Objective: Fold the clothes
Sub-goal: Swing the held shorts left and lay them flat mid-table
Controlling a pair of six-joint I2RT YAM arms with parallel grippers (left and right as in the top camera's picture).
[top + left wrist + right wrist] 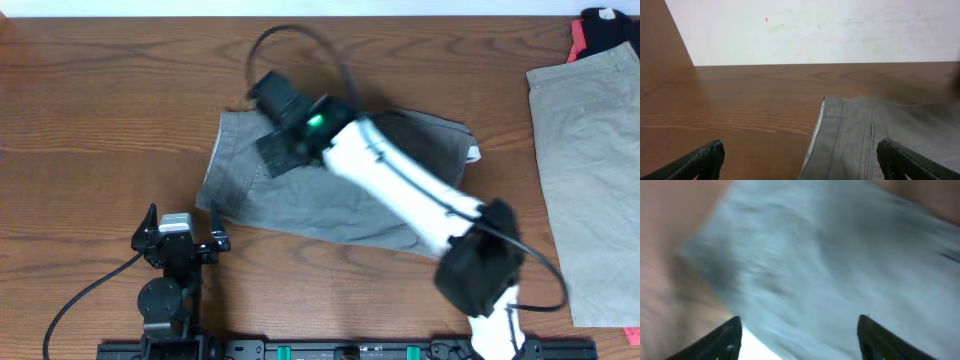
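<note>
Medium grey shorts (pixel 300 195) lie folded in the middle of the table. My right arm reaches across them; its gripper (pixel 262 98) is above their far left corner, open and empty, and its blurred wrist view shows grey cloth (pixel 830 255) below the spread fingers (pixel 799 335). My left gripper (pixel 185 232) rests near the front edge, just left of the shorts' near corner, open and empty. The left wrist view shows the shorts' edge and seams (pixel 865 135) between and beyond its fingers (pixel 800 162). Paler beige-grey shorts (pixel 590 170) lie flat at the right edge.
A black and red garment (pixel 605 30) lies at the far right corner. A black cable (pixel 300 40) loops over the table behind the right gripper. Another cable (pixel 90 295) trails from the left gripper. A white wall (pixel 815 30) bounds the table's far side.
</note>
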